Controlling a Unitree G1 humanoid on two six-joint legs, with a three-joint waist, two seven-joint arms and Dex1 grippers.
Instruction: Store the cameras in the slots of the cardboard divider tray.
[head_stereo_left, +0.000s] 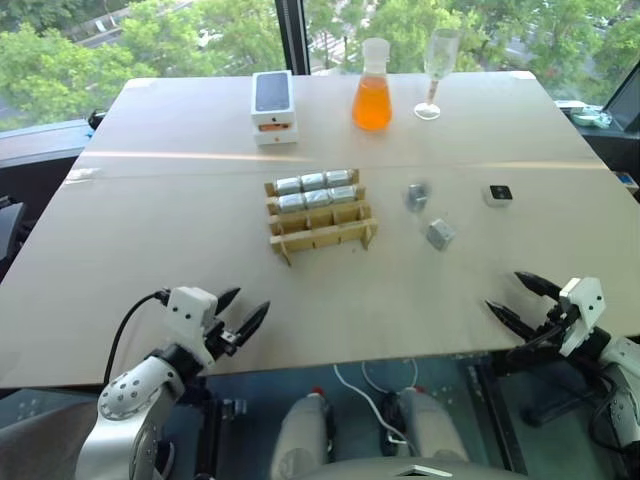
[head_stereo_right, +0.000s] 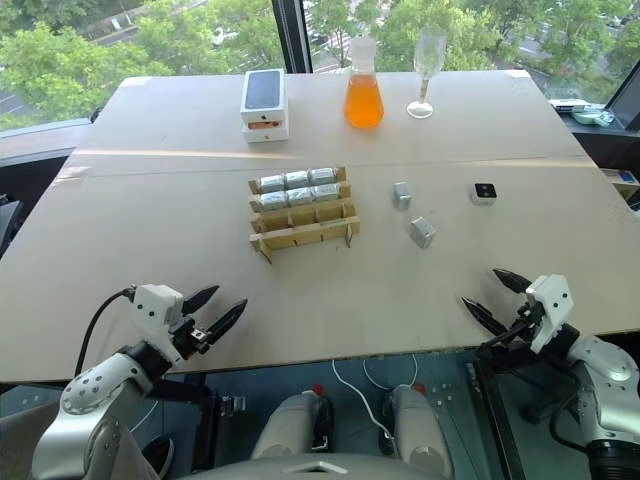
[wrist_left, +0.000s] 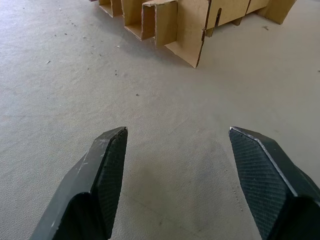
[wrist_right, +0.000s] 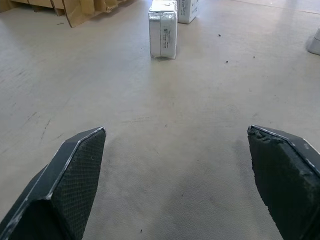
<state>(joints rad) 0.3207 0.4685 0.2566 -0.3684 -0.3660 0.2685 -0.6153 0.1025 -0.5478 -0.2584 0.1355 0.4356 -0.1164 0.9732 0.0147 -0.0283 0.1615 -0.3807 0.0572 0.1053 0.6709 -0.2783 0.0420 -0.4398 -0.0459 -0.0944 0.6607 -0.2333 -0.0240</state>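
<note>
The cardboard divider tray sits near the middle of the pale bench. Six cameras fill its two far rows, three to a row, while the near row of slots stands bare. Two more cameras lie loose on the bench to the tray's right: one level with the tray's middle, the other a little nearer the robot and tilted. In the right wrist view they appear as one standing block with a second just behind it. Farther right lies a small white square item with a dark face; what it is cannot be made out.

At the far edge stand a white phone box, a flask of orange liquid and a clear stemmed glass.

The left end effector hovers over the near edge of the bench, fingers spread and holding nothing, pointing toward the tray. The right end effector hovers at the near right edge, fingers spread wide and holding nothing, aimed toward the loose cameras.
</note>
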